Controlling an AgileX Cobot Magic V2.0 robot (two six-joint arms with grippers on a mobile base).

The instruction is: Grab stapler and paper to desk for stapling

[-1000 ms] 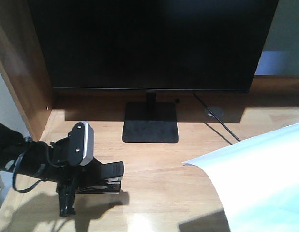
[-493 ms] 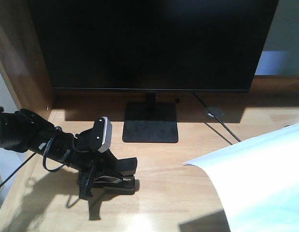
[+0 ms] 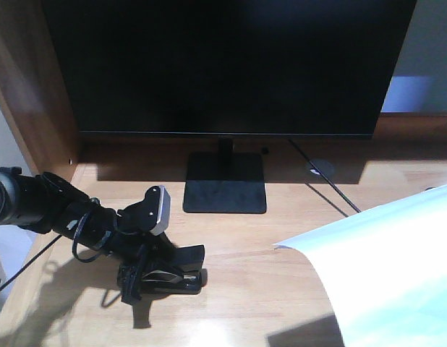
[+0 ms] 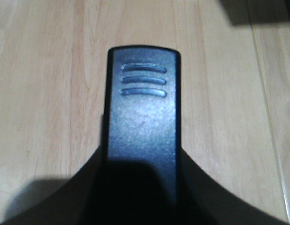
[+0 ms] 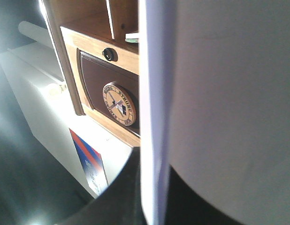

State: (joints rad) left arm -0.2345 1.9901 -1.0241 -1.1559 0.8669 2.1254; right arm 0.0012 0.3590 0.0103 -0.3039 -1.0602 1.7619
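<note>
The black stapler [image 3: 181, 273] lies low on the light wood desk [image 3: 252, 289] at the front left, and my left gripper [image 3: 140, 275] is shut on its rear end. The left wrist view looks straight down the stapler [image 4: 142, 117], whose ribbed tip points away over the wood grain. The white paper [image 3: 386, 275] hangs above the desk's right side and throws a shadow beneath its curled corner. In the right wrist view my right gripper [image 5: 154, 206] is shut on the paper [image 5: 220, 93], seen edge-on. The right gripper itself is outside the front view.
A large black monitor [image 3: 223, 65] stands at the back on a square base [image 3: 225, 191]. A dark cable [image 3: 332, 191] runs past a round grommet [image 3: 321, 168]. A darker wooden side panel [image 3: 35, 108] walls the left. The right wrist view shows a wooden cabinet with a round emblem [image 5: 119, 103].
My left arm has carried the stapler to the right and farther onto the desk, then sunk slightly lower. The paper has stayed in place.
</note>
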